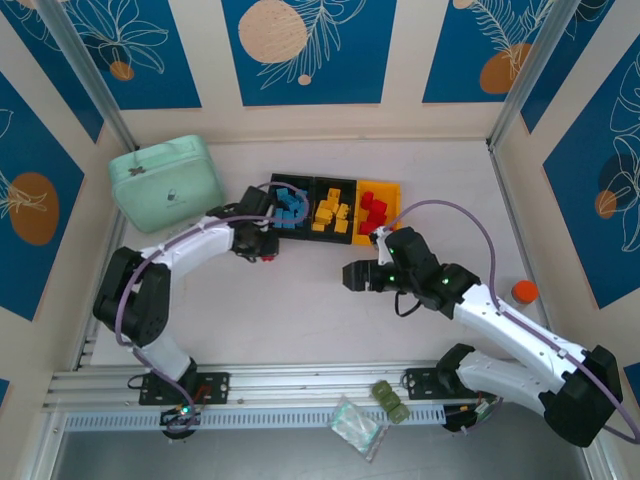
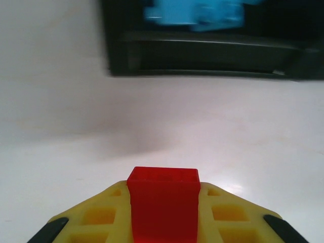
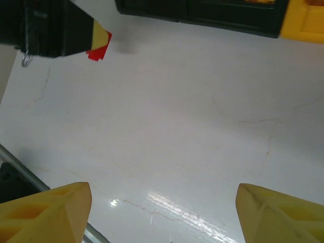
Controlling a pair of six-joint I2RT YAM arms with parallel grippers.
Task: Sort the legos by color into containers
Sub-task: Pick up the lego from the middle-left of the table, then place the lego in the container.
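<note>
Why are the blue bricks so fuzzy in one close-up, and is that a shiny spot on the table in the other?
Left wrist view: the blue legos and their black bin are smeared, out of focus, while the near red lego is crisper. Right wrist view: a bright glare streak lies on the white table. Top view: evenly lit, sharp.

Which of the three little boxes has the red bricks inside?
The orange-yellow plastic bin at the row's right end. The left black bin holds blue bricks, the middle black bin yellow bricks.
</note>
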